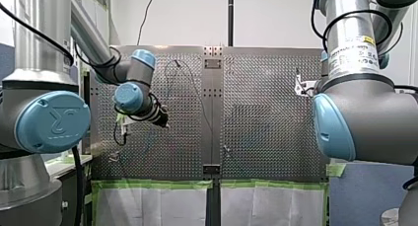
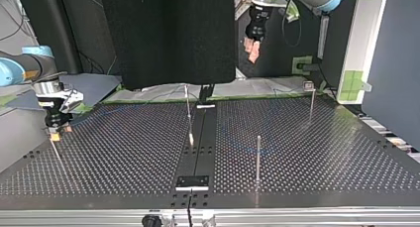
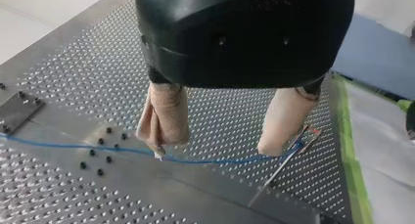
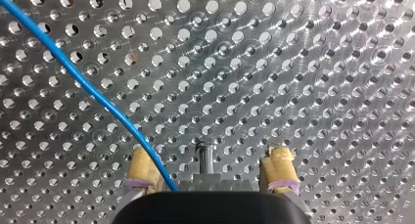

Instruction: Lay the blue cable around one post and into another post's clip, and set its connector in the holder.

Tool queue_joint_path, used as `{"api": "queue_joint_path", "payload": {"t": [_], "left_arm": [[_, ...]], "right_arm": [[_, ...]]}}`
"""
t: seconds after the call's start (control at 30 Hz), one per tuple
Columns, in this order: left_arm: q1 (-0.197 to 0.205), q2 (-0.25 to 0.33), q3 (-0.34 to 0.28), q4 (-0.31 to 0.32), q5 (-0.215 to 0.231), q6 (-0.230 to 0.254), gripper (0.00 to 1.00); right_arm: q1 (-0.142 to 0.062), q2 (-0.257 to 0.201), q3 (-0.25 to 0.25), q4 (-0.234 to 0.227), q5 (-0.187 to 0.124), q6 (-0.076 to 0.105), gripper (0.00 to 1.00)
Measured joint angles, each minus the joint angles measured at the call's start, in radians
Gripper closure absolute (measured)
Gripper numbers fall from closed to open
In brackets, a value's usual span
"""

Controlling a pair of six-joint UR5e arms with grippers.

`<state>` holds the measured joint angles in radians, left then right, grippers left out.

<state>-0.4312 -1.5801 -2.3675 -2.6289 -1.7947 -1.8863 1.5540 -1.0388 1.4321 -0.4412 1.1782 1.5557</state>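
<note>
Blue cable [image 4: 98, 94] slanting across the perforated table [image 4: 303, 62] from my right gripper [image 4: 209, 154], fingers apart astride a post [image 4: 204, 161], top view's left; my left gripper [image 2: 251, 48], also spread, hanging well off, upper right

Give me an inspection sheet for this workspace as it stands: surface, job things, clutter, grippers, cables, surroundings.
Surface: perforated metal table with a plain centre strip.
Job's things: blue cable lies on the table and reaches the top of the clip post; cannot tell whether it is seated. Another bare post stands upright.
Clutter: nothing seen.
Grippers: left gripper open, empty, raised over the cable. Right gripper open, low, with a metal post between its yellow pads and the cable beside one pad.
Cables: thin black wire along the centre strip.
Surroundings: green tape at the table's edge; black panel behind.
</note>
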Motion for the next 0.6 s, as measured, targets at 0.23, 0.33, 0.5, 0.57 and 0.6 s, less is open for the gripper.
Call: {"api": "queue_joint_path", "payload": {"t": [0.23,0.33,0.5,0.57,0.6], "left_arm": [[0.004,-0.006,-0.072,0.076,0.027,0.049,0.00],[0.007,-0.017,-0.086,0.110,0.024,0.053,0.00],[0.015,-0.056,-0.088,0.164,0.016,0.054,0.00],[0.017,-0.071,-0.087,0.183,0.011,0.055,0.00],[0.018,-0.079,-0.086,0.196,0.008,0.054,0.00]], "right_arm": [[0.001,0.000,0.000,0.001,0.000,0.000,0.01],[0.002,0.000,0.000,0.000,0.000,0.000,0.01],[0.002,0.000,0.000,-0.001,0.000,0.000,0.01],[0.002,0.000,0.000,-0.001,0.000,0.000,0.01],[0.002,0.000,0.000,-0.001,0.000,0.000,0.01]]}}
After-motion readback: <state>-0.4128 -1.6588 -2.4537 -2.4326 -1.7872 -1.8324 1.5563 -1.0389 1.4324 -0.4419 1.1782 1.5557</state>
